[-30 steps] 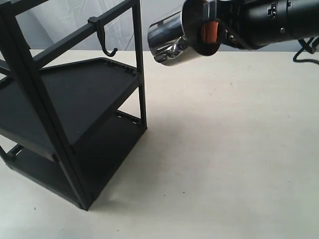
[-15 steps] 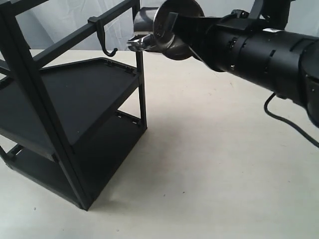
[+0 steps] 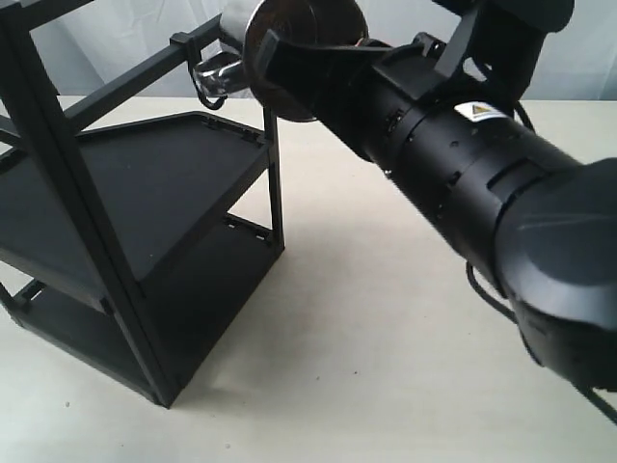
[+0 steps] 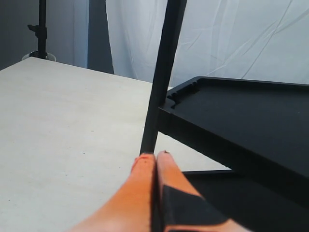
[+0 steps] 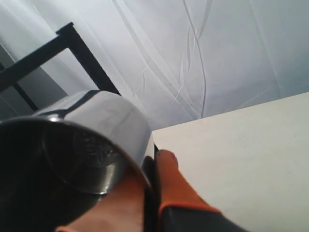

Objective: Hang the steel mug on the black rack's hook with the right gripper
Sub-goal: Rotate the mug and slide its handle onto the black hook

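The steel mug point(image 3: 284, 96) hangs in the air at the black rack's point(image 3: 154, 183) top far corner, its open mouth facing the exterior camera. Its looped handle point(image 3: 217, 72) overlaps the hook point(image 3: 190, 53) on the upper bar; I cannot tell whether it is threaded on. My right gripper point(image 3: 318, 58) is shut on the mug's wall. In the right wrist view the right gripper point(image 5: 152, 159) has one finger inside the mug point(image 5: 96, 125) and one outside. My left gripper point(image 4: 155, 155) is shut and empty, low beside a rack post point(image 4: 164, 72).
The rack stands on a pale table point(image 3: 337, 338) with flat tray shelves point(image 4: 241, 106). My thick right arm point(image 3: 463, 164) crosses the upper right of the exterior view. A white curtain point(image 5: 203, 58) hangs behind, and a rack bar point(image 5: 82, 53) runs close above the mug.
The right arm has swung left with the mug, from right of the rack to its top corner. The handle has gone from clear of the rack to overlapping the hook.
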Controlling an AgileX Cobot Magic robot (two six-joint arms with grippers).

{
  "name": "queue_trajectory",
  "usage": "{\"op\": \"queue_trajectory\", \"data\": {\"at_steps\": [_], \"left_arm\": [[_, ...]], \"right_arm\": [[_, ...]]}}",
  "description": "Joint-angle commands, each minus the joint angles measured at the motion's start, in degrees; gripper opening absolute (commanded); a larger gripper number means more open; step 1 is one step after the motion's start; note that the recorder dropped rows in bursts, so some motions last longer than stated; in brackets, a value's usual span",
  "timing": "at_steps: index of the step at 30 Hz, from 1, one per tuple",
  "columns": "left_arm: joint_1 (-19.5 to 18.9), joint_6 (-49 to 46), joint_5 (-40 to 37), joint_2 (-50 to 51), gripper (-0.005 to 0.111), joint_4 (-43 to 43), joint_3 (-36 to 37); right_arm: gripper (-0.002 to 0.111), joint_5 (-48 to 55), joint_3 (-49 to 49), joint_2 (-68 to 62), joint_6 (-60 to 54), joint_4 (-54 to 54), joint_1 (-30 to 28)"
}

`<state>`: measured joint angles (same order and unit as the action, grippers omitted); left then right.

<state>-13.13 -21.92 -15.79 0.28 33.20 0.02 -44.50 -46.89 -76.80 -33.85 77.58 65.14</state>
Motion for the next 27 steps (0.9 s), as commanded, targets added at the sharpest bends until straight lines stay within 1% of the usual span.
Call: {"op": "queue_trajectory", "data": {"at_steps": [1, 4, 7, 16, 27], "left_arm": [[0.05, 0.13, 0.71, -0.28, 0.002, 0.81, -0.02], [0.05, 0.13, 0.71, -0.28, 0.002, 0.81, -0.02], [0.05, 0.13, 0.71, -0.28, 0.002, 0.81, -0.02], [0.16, 0.13, 0.71, -0.28, 0.002, 0.79, -0.02], [0.16, 0.13, 0.71, -0.28, 0.002, 0.79, -0.02]], "right_arm": [[-0.001, -7.42, 0.03, -2.15, 0.45, 0.92, 4.0], [-0.001, -11.59, 0.03, -3.6, 0.45, 1.5, 5.89], [-0.001, -12.45, 0.03, -4.6, 0.45, 2.43, 6.31], [-0.001, -11.05, 0.58, -7.76, 5.55, 2.59, 6.31], [-0.001, -7.09, 0.85, -9.85, 9.0, 3.03, 6.31]]}}
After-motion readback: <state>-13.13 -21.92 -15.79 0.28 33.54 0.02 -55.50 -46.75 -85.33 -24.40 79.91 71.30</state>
